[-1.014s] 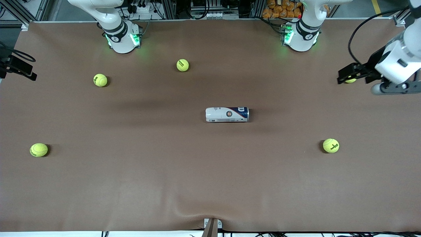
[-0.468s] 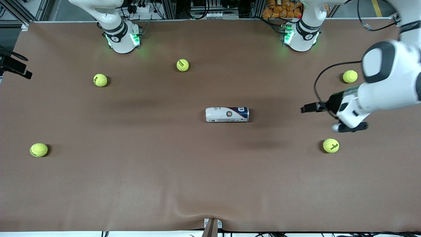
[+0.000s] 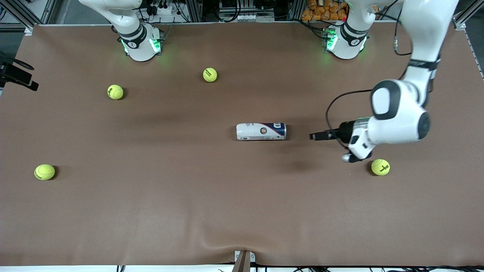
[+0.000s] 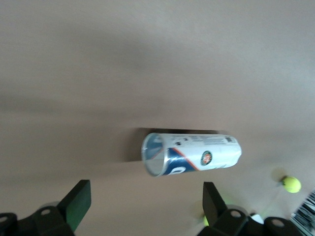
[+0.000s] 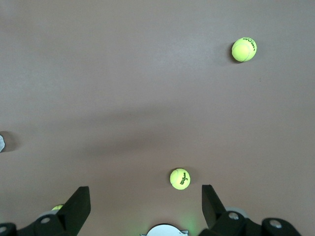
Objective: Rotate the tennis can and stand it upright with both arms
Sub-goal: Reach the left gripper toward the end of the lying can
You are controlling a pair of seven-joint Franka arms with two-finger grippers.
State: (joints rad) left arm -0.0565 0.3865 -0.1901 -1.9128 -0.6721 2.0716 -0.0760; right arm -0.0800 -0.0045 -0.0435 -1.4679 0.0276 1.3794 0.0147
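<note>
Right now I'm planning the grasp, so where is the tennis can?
The tennis can lies on its side near the middle of the table, apart from every ball, with the open left gripper at its blue end.

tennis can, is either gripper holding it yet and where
Nothing is held: the tennis can lies alone on the table, the left gripper open beside it, the right gripper open elsewhere.

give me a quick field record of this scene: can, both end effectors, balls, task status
can: slim white and dark blue cylindrical tennis can with a silvery metal rim, lying on its side near the middle of the brown table
left end effector: open, over the table beside the can's blue end, not touching it
right end effector: open, empty, over bare table, waiting
balls: yellow-green tennis balls scattered, one under the left arm's wrist
task status: can not yet gripped or upright
</note>
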